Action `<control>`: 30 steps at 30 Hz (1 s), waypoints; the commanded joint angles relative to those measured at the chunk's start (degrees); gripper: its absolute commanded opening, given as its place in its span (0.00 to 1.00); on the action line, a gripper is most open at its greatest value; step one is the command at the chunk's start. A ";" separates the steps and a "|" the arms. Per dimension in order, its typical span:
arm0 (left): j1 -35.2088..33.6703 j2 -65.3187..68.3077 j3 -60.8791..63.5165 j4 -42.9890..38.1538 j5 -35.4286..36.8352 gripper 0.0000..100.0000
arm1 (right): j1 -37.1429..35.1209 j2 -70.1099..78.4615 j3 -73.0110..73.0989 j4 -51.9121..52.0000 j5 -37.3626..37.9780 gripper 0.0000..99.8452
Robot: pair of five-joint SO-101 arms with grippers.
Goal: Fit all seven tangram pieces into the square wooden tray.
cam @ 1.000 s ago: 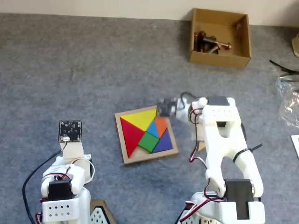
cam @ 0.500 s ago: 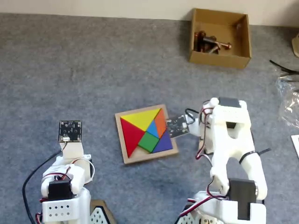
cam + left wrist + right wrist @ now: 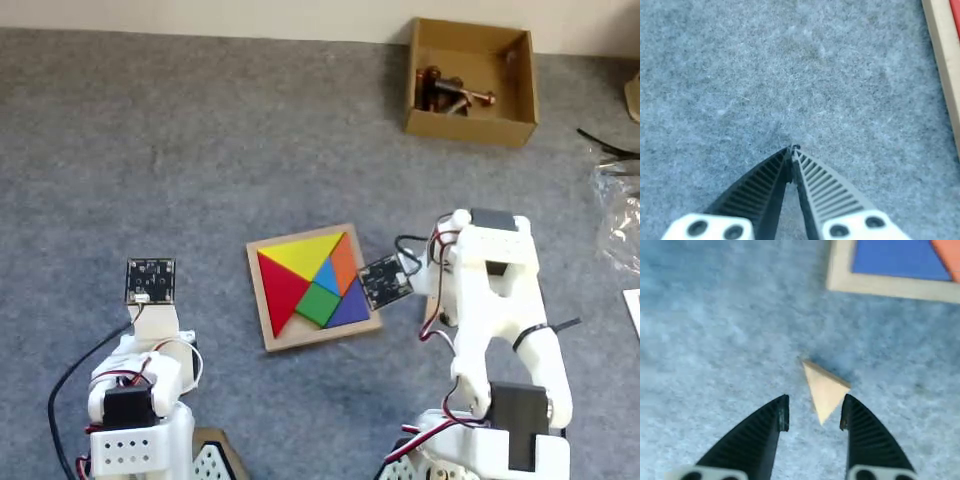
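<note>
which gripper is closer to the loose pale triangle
Right: the right gripper hovers open just over the triangle; the left gripper is across the tray, over bare carpet.

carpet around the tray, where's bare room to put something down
Widest bare carpet lies beyond the tray, left of the cardboard box. Another patch sits between the tray and the left arm. Crowded right of the tray: the right hand is open at a loose wooden triangle.
</note>
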 commanded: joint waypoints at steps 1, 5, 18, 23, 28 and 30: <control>-0.48 0.40 1.19 0.44 0.09 0.00 | 0.40 0.84 -0.84 -2.24 0.62 0.17; -0.48 0.40 1.19 0.44 0.09 0.00 | 0.40 5.41 -0.84 -2.51 0.53 0.18; -0.48 0.40 1.19 0.44 0.09 0.00 | 0.66 10.68 -5.76 -2.42 0.44 0.19; -0.48 0.40 1.19 0.44 0.09 0.00 | 0.75 10.59 -5.76 -2.42 0.35 0.19; -0.48 0.40 1.19 0.44 0.09 0.00 | 0.75 10.51 -5.76 -2.42 0.35 0.19; -0.48 0.40 1.19 0.44 0.09 0.00 | 0.75 10.59 -5.76 -2.51 0.35 0.19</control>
